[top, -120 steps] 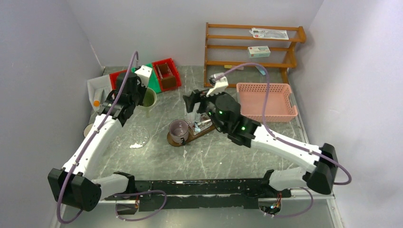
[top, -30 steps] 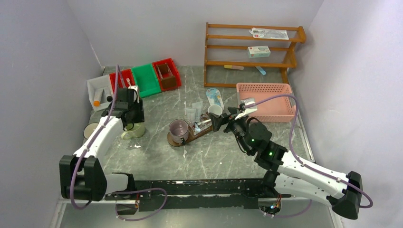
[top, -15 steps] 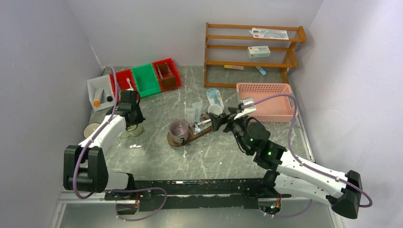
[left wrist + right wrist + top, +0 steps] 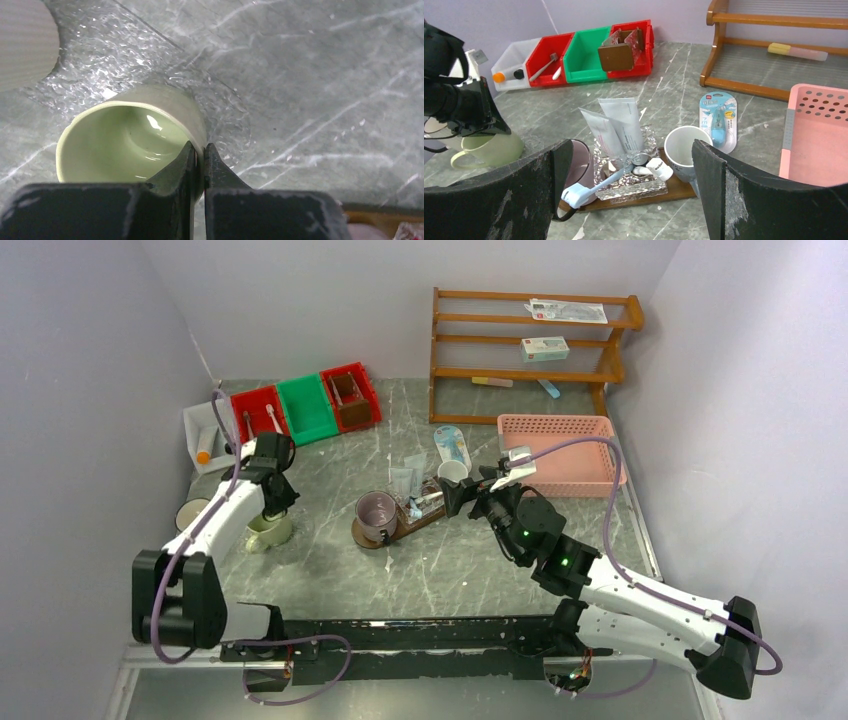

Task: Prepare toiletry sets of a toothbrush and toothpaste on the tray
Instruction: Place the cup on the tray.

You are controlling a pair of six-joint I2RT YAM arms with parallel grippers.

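Since a second earlier the left gripper (image 4: 198,150) had dropped lower and closed, and it now pinched the wall of the pale green ceramic mug (image 4: 125,135) at the near left of the table. That put it well apart from the long dark brown wooden tray (image 4: 676,189) in the middle. The right gripper (image 4: 631,145) hung wide open and empty just right of that tray. The step in hand looked like setting this mug down at the left. Next it would need to let go and draw back, and bare board on the tray seemed scarce. Only the left wrist view showed one finger inside the rim and one outside. The right wrist view made out the slim white toothbrush (image 4: 594,187) and two white tubes (image 4: 616,130) on the tray.
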